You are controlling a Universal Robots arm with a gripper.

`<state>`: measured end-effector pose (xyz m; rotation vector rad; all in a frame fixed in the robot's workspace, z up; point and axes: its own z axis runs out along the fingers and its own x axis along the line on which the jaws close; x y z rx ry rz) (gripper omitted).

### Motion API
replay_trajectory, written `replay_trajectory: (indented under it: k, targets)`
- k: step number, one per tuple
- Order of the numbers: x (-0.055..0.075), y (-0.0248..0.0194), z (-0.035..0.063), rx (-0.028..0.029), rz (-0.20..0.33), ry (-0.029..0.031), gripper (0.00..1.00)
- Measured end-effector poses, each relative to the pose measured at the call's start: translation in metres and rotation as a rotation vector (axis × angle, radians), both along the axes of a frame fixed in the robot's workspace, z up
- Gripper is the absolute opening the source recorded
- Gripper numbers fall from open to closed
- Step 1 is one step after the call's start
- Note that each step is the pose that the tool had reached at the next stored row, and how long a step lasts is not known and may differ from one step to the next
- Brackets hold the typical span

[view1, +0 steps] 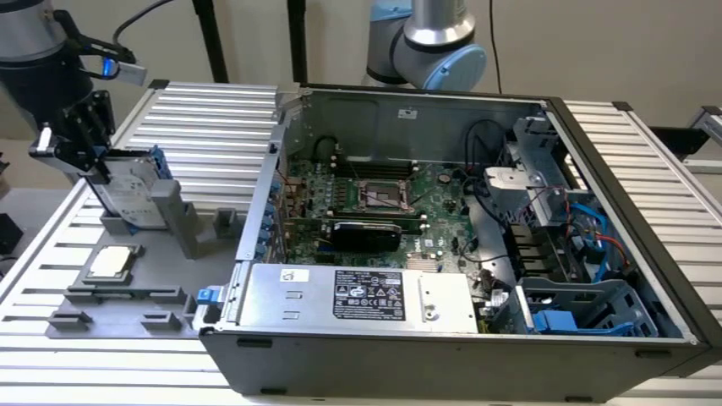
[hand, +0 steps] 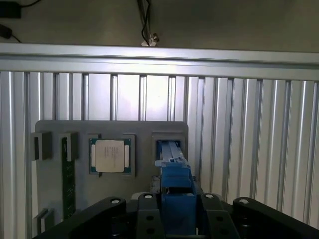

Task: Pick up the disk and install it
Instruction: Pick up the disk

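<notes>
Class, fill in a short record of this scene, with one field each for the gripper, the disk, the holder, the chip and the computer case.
gripper: at the upper end of the disk
disk: on edge in a slot of the grey holder, blue carrier upward
grey holder: on the slatted table, to the exterior view's left of the case
chip: flat in a recess of the holder
computer case: open, motherboard exposed
</notes>
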<state>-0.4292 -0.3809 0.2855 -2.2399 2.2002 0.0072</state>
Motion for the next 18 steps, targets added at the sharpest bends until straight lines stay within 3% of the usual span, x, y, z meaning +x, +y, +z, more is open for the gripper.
replay_trajectory:
  k: [4,8,18]
  targets:
    - [0.000,0.0000,0.0007,0.0001,0.000,-0.0001,0.00]
    - [0.000,0.0000,0.0075,0.0002,0.000,-0.0001,0.00]
    - [0.001,0.0000,0.0456,0.0039,0.000,0.0000,0.00]
